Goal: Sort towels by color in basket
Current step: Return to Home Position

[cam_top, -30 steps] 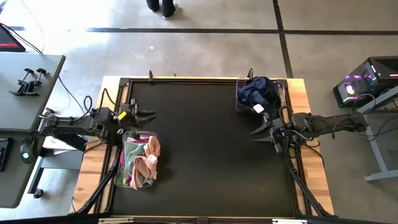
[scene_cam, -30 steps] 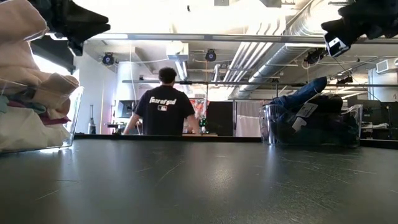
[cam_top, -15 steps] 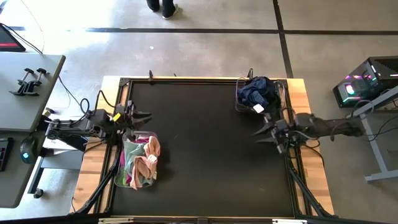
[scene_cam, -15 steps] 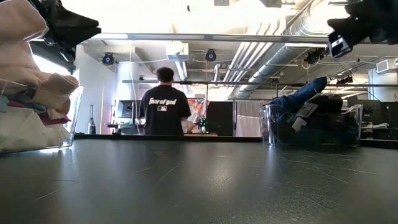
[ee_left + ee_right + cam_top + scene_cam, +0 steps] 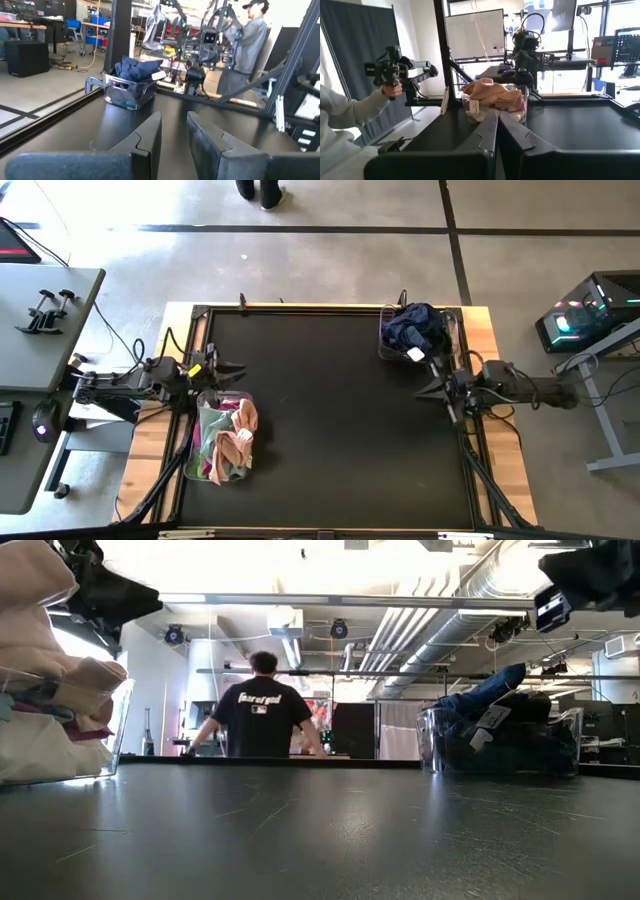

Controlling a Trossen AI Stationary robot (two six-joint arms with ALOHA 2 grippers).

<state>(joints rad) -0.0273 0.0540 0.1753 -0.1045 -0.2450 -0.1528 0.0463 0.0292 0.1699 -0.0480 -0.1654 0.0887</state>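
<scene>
Seen from above, dark towels (image 5: pixel 415 328) lay heaped in a clear bin (image 5: pixel 382 343) at the table's (image 5: pixel 330 410) 1 o'clock. Pink towels (image 5: pixel 238 435) filled another bin (image 5: pixel 192 460) at 8 o'clock, the pile running 12 to 6. The left gripper (image 5: pixel 240 368) sat at 9 o'clock and the right gripper (image 5: pixel 422 388) at 3.

At table level, a blue towel (image 5: pixel 495 685) poked toward 1 o'clock.

In the wrist views, the left jaws stood slightly apart and the right jaws were together.

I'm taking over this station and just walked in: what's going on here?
A two-armed robot is sorting towels by colour into two clear bins, and the sorting looks finished. The navy and black towels fill the right bin; the pink and other pale towels fill the left bin. Neither gripper holds anything: the left gripper hangs open beside the left bin, and the right gripper hangs shut near the right bin.
</scene>
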